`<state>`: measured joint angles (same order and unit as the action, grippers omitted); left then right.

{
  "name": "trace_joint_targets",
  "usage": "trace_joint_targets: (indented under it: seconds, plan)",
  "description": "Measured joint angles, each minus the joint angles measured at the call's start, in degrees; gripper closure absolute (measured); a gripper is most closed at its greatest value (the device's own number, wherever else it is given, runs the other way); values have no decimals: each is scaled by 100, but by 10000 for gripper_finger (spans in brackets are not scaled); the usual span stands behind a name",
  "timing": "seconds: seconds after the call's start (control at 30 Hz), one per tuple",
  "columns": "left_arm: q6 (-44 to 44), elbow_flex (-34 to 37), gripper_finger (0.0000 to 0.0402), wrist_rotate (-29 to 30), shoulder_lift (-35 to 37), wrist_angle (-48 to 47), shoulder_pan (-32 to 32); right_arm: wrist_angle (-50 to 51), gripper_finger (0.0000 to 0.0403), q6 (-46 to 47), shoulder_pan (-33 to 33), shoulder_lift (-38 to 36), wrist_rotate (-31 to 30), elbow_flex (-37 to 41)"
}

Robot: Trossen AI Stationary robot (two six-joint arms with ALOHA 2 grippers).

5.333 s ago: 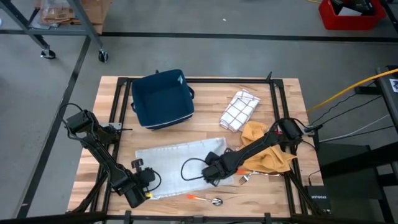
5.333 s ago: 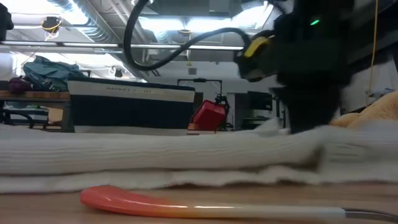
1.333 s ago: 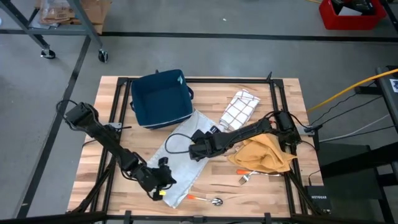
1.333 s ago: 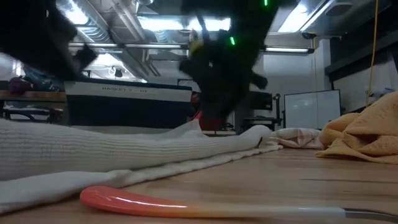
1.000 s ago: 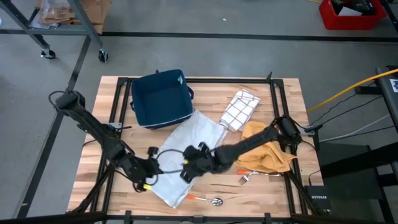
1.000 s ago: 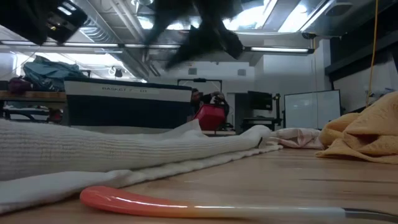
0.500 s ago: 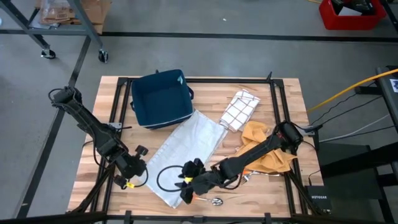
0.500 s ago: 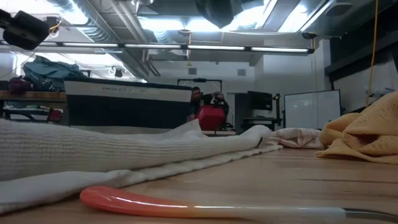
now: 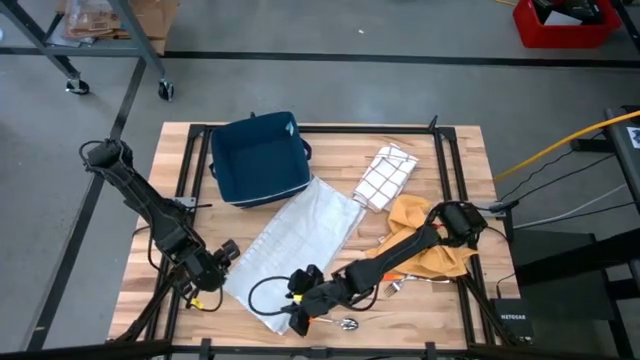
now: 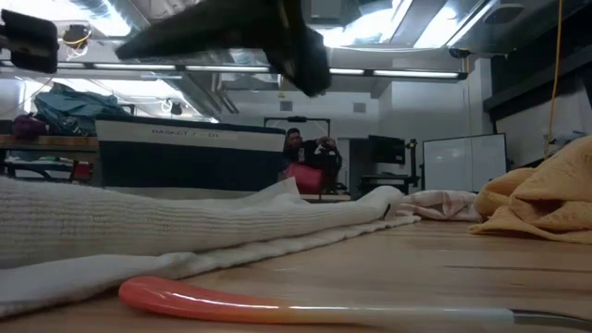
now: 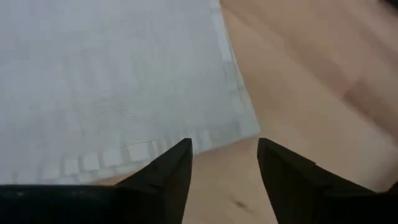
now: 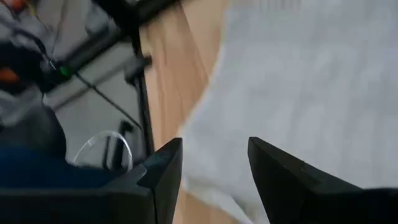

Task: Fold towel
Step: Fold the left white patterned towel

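The towel (image 9: 296,243) lies as a long strip on the worktop, its long axis diagonal from the blue bin (image 9: 260,158) near the far edge down toward the near edge. The right gripper (image 9: 300,312) hovers over the towel's near end, so it is the nearer one; its fingers are spread and empty, cloth right below them in the right wrist view. The left gripper (image 9: 215,262) sits just off the towel's left long edge, toward the near-left corner, fingers also spread with nothing between them; the left wrist view shows a towel corner (image 11: 245,121) just ahead. The towel is white, ribbed weave, looks already doubled lengthwise, flat with a soft fold visible in the low view. The next fold probably goes end to end along the long axis.
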<state>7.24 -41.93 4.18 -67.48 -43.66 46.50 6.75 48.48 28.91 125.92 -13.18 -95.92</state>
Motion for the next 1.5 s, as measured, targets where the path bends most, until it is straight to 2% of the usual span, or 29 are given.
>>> trace_joint_targets:
  seconds: [0.13,0.27,0.47,0.73,0.97,1.07,1.23,1.4,1.5]
  plan:
    - [456,192,225,4,0,170,-9,189,217,-229,-2,47,495,2]
    - [536,343,224,92,-2,484,-13,501,217,-527,-2,46,637,0]
    - [850,692,224,563,-40,1053,-48,1046,217,-1020,-7,41,628,-9]
    - [1582,1099,224,659,-101,1276,-193,1378,217,-1870,-7,43,626,-4]
    - [2022,1328,224,675,-101,2212,-243,1361,217,-2757,-7,43,584,-4]
    - [2024,1339,224,674,-121,2319,-243,1371,217,-3058,-7,43,568,-4]
    - [1880,1339,224,589,-438,2730,-240,1565,217,-3232,-7,43,569,-4]
    - [1691,1338,224,192,-1032,3522,-206,1628,217,-3234,2,43,680,-4]
    - [1675,1325,224,160,-1337,4012,-143,1621,217,-3236,6,43,767,-4]
